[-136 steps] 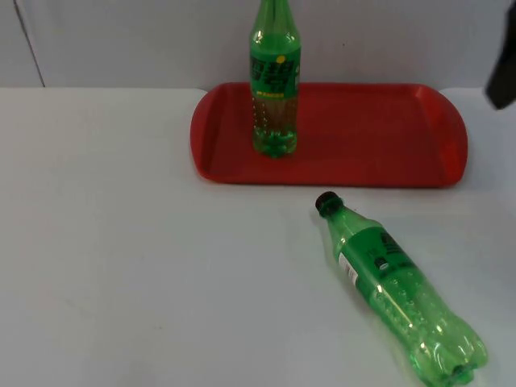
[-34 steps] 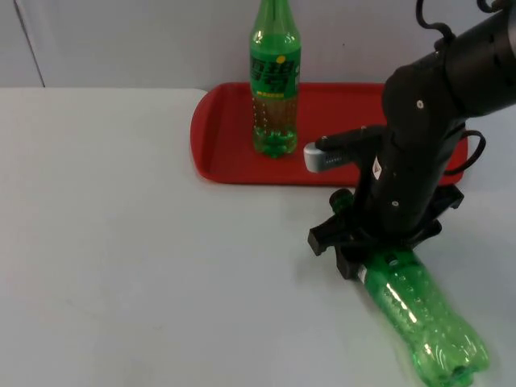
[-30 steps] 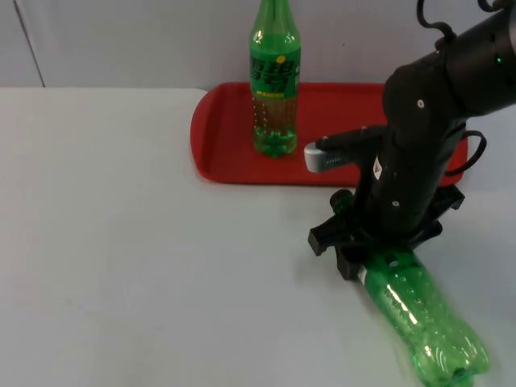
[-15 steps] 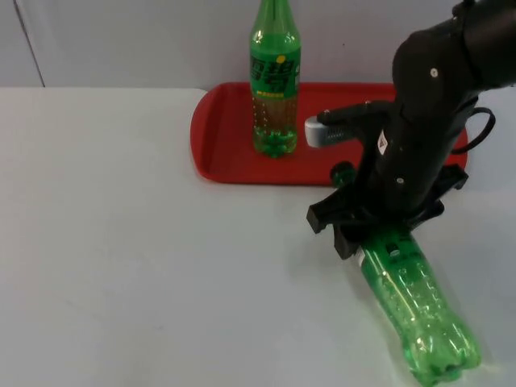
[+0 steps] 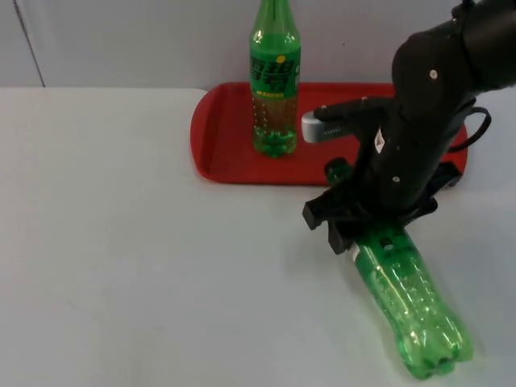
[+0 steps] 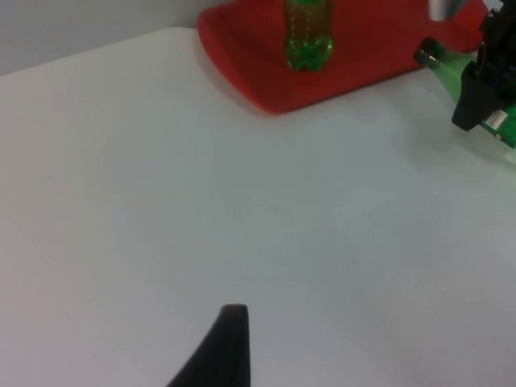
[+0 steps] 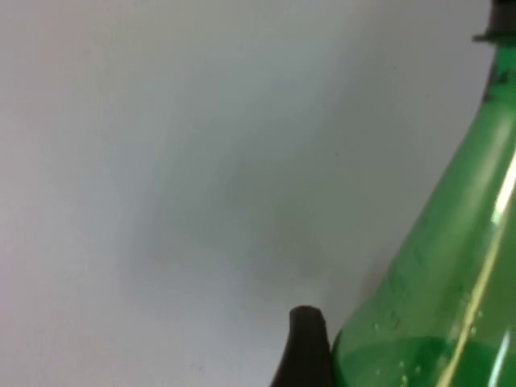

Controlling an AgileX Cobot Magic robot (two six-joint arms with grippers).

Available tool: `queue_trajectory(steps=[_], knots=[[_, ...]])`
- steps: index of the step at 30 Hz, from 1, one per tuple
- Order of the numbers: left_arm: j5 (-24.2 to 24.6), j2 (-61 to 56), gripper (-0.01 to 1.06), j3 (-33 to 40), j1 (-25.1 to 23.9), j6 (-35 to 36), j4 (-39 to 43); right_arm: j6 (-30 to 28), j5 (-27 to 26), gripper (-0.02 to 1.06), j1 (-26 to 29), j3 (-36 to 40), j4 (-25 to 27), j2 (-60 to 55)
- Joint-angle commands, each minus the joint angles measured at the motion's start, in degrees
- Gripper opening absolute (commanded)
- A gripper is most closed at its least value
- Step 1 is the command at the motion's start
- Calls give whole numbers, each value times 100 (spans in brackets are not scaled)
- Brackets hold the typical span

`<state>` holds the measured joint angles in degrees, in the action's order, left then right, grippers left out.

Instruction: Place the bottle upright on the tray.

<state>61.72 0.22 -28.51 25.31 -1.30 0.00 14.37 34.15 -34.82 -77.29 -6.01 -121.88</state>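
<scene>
A green plastic bottle (image 5: 407,310) lies on the white table in front of the red tray (image 5: 226,133), with its black cap (image 5: 336,171) pointing at the tray's front rim. My right gripper (image 5: 364,228) is shut on this bottle at its shoulder, and the neck end is raised a little. The right wrist view has the bottle's green wall (image 7: 451,266) close beside a black fingertip (image 7: 306,347). A second green bottle (image 5: 275,89) stands upright on the tray's left part. My left gripper (image 6: 230,355) waits over bare table, facing the tray (image 6: 242,48) and the held bottle (image 6: 455,68).
The tray lies at the back of the table against the grey wall. The right arm's black body (image 5: 427,105) hangs over the tray's right half. White table top (image 5: 121,242) spreads to the left and front.
The right arm came in and closed on the lying bottle. Over the last second it has drawn the bottle up and left toward the tray, with the base sliding left.
</scene>
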Motion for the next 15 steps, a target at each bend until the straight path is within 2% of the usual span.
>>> queue_trajectory(steps=[1,10,15], knots=[[-10,-22,101,24,-8,4,43,-28,-88,0,-23,21,-11,-44],[-10,-22,101,24,-8,4,43,17,-106,0,-23,21,-11,-5],[-10,-22,101,24,-8,4,43,17,-369,0,-33,21,-31,424]])
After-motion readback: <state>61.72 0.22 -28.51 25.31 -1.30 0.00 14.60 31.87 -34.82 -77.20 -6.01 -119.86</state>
